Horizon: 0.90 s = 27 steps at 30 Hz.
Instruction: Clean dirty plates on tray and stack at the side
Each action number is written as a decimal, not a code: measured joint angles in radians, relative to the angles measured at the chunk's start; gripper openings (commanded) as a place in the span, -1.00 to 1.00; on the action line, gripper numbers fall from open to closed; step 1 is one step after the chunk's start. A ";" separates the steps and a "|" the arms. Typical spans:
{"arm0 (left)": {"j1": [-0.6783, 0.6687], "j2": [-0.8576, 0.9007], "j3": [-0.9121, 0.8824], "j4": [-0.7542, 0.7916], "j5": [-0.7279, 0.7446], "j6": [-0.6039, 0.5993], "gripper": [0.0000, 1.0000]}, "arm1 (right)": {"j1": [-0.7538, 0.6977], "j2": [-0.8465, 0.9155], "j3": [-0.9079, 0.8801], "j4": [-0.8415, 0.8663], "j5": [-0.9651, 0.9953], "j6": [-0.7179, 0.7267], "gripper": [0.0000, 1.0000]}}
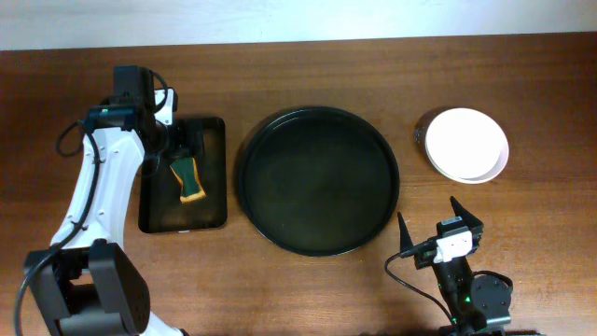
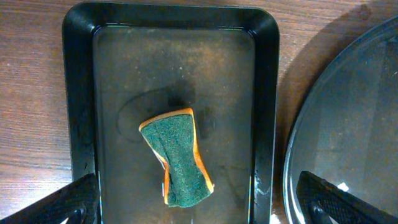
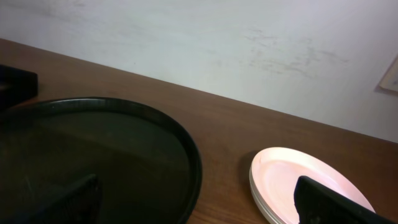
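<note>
The plates [image 1: 466,145] sat stacked near the far right corner of the surface [image 1: 541,84], outside the tray [image 1: 317,182], which held nothing. The left wrist view showed clearly the green-and-orange sponge [image 2: 177,158] lying in the rectangular tray [image 2: 79,93], under the wide-spread, empty left tool [image 2: 196,193]. The right tool [image 1: 434,229], by the near edge, gaped open and held nothing.

1 green-and-orange sponge [image 2: 176,157] lies in the small rectangular black tray [image 2: 124,68] — on a brown wooden table [image 1: 308,56].
</note>
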 measured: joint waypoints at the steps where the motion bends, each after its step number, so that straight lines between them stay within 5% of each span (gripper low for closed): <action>1: 0.000 0.000 0.000 0.000 0.000 0.000 0.98 | 0.000 0.000 0.000 0.000 0.000 0.000 0.98; 6: 0.000 -0.074 0.000 -0.001 0.000 0.000 0.98 | 0.000 0.000 0.000 0.000 0.000 0.000 0.97; 13: 0.000 -0.558 -0.077 0.002 -0.003 0.000 0.98 | 0.000 0.000 0.000 0.000 0.000 0.000 0.97; 22: 0.000 -1.242 -0.787 0.023 -0.019 0.000 0.98 | 0.000 0.002 0.000 -0.001 0.000 -0.001 0.97; 26: 0.000 -1.408 -1.028 0.344 -0.013 0.000 0.99 | 0.000 0.002 0.000 -0.001 0.000 0.000 0.97; 27: 0.000 -1.445 -1.086 0.566 0.001 -0.001 0.98 | 0.000 0.002 0.000 -0.001 0.000 0.000 0.97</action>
